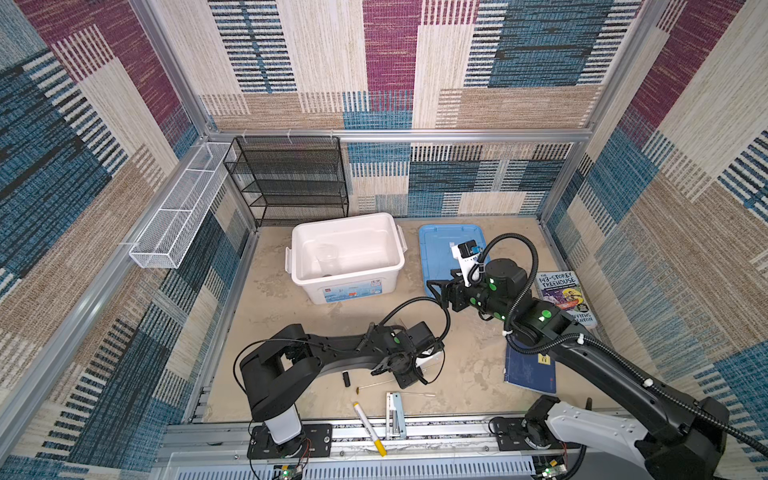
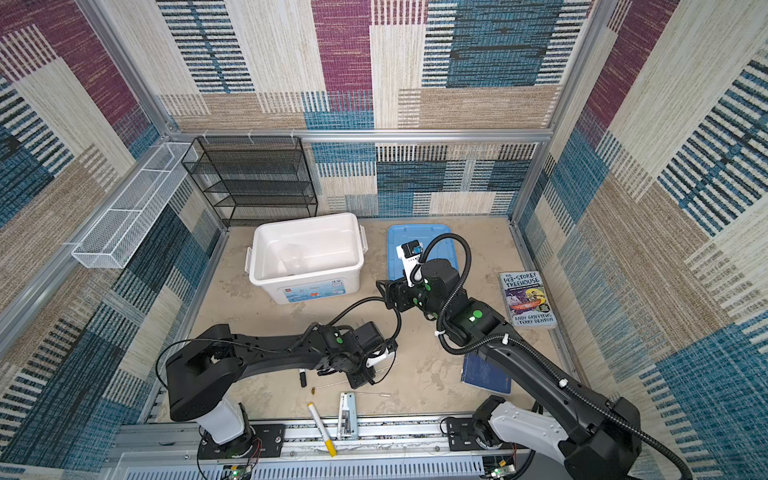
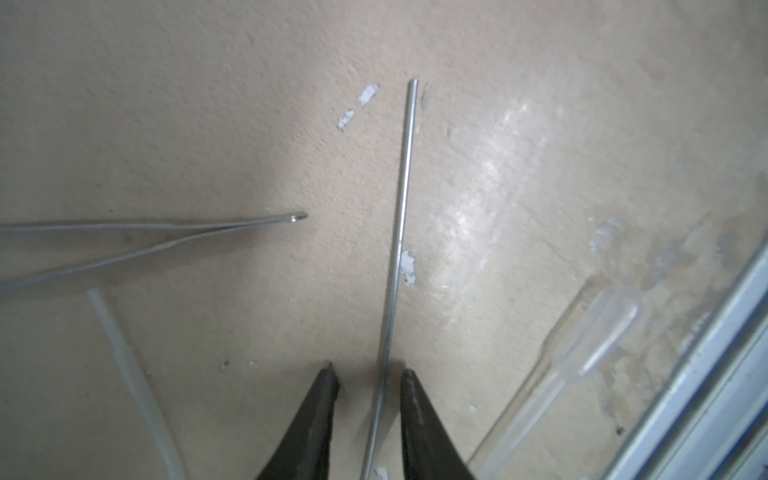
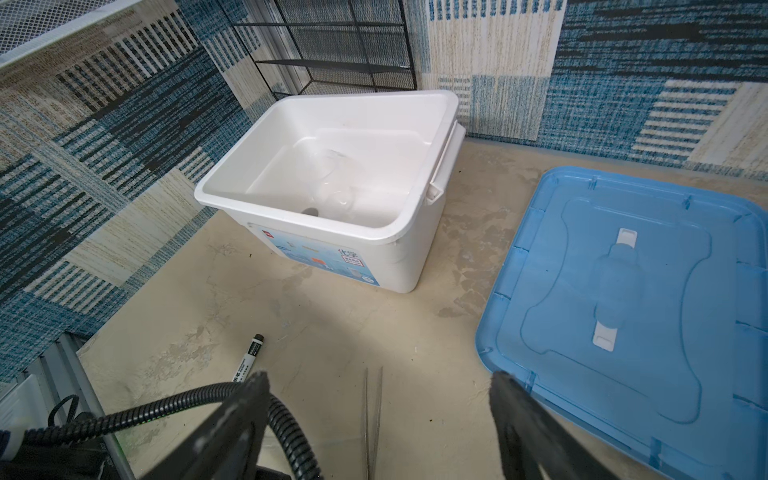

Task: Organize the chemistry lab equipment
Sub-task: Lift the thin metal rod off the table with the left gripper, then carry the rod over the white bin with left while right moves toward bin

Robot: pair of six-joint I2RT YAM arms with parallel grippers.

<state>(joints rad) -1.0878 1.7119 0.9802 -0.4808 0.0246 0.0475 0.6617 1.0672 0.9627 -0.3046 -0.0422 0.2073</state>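
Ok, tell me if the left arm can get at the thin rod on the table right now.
Probably yes: the thin rod lies between the left gripper's open jaws, with the tweezers and the pipette lying clear to either side.

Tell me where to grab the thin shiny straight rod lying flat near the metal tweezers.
Take the thin shiny rod on its shaft, coming straight down with the left gripper, jaws open and straddling it crosswise. It lies flat on the beige floor and is thin along its shaft, so probably only a pinch across its width works.
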